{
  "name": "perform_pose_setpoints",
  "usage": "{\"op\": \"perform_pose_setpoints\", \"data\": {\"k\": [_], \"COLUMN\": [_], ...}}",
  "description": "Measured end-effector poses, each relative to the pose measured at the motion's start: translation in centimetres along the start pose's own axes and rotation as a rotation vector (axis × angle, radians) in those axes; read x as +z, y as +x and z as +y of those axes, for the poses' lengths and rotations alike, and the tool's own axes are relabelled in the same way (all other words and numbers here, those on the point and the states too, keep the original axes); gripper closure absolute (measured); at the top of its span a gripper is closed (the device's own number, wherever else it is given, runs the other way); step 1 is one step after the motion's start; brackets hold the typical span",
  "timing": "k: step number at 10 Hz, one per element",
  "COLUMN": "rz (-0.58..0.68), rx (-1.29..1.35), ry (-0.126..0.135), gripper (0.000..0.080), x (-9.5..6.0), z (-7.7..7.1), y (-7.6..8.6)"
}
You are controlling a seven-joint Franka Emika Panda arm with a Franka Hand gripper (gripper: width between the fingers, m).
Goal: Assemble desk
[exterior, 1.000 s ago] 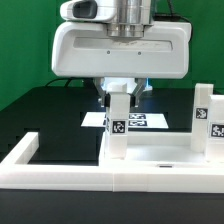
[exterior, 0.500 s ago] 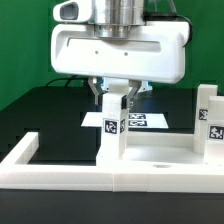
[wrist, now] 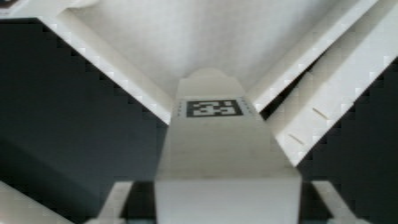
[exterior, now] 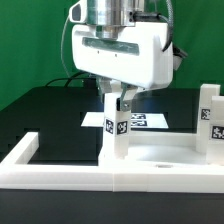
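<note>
A white leg (exterior: 116,125) with a square tag stands upright on the near left corner of the white tabletop (exterior: 160,153). A second tagged leg (exterior: 208,115) stands at the exterior view's right. My gripper (exterior: 117,96) hangs straight over the first leg, its fingers straddling the leg's top. In the wrist view the leg (wrist: 217,140) runs between the fingers (wrist: 121,203), and the gripper (wrist: 217,205) is closed on it. The tabletop (wrist: 214,30) lies beyond the leg.
The long white rim (exterior: 40,165) frames the black table at the front and left, and the tabletop sits against it. The marker board (exterior: 148,121) lies flat behind the legs. Cables hang behind the arm.
The hand has turned about its vertical axis over the leg and now shows its narrower side. The held leg has turned with it; the other leg and tabletop have not moved.
</note>
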State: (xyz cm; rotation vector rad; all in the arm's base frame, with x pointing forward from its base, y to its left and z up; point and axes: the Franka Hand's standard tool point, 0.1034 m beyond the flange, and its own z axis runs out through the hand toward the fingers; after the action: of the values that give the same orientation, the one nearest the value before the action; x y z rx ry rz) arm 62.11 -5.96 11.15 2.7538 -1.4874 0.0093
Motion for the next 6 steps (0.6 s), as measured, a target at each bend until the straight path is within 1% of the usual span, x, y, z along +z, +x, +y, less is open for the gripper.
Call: {"op": "perform_pose_setpoints", "data": {"k": [2, 3, 4, 5, 6], "rz": [0.000, 0.000, -0.001, 0.000, 0.001], "rx": [-0.030, -0.091, -0.127, -0.265, -0.366], "ry": [-0.001, 0.001, 0.002, 0.000, 0.000], "gripper": [0.0510, 0.0345, 0.0198, 0.0163, 0.0163], "x": [0.01, -0.09, -0.15, -0.15, -0.13], "z": [0.00, -0.07, -0.17, -0.14, -0.10], "y": [-0.02, -0.08, -0.18, -0.16, -0.11]}}
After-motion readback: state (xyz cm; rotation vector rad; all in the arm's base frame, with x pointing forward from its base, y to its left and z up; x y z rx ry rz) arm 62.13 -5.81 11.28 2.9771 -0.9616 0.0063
